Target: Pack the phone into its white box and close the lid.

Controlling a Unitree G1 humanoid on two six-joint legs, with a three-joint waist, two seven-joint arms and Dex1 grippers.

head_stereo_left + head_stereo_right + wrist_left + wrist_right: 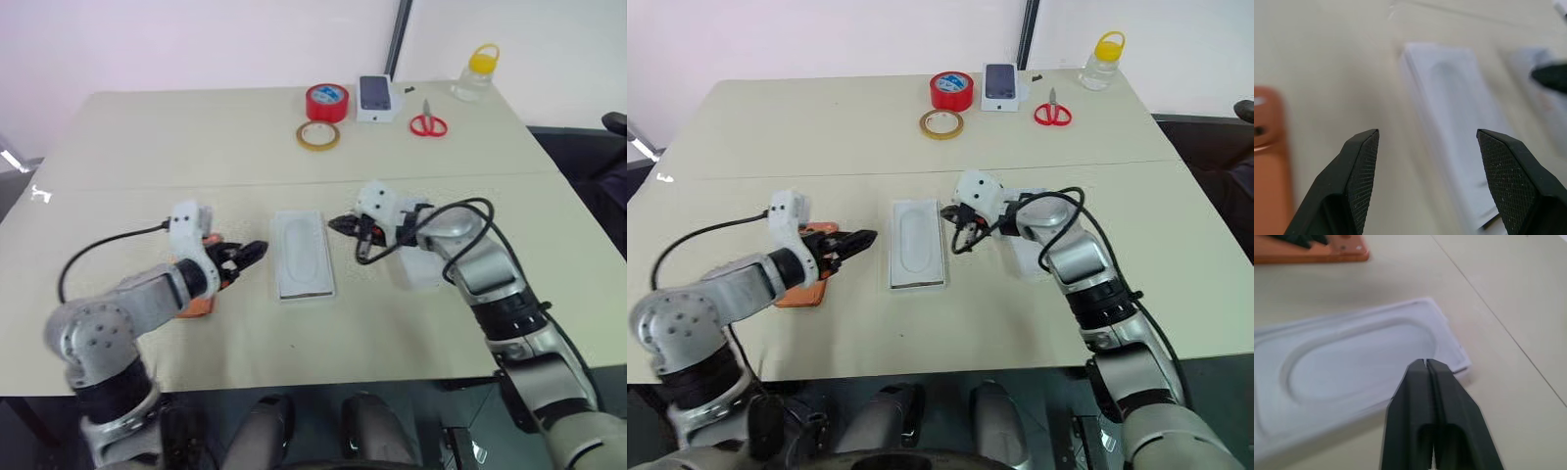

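The orange phone (199, 305) lies flat on the table, partly under my left arm. My left gripper (250, 253) hovers open and empty between the phone and a white insert with an oval recess (302, 253). The insert rests on what looks like the shallow white box (1461, 363) at mid-table. My right gripper (1425, 363) is shut on nothing, its tips just above the insert's right edge. A white cardboard piece, apparently the lid (1027, 253), lies under my right forearm and is mostly hidden.
At the table's far side stand a red tape roll (326, 101), a tan tape ring (318, 135), a small white box with a phone picture (375, 98), red scissors (428, 124) and a yellow-capped bottle (477, 73).
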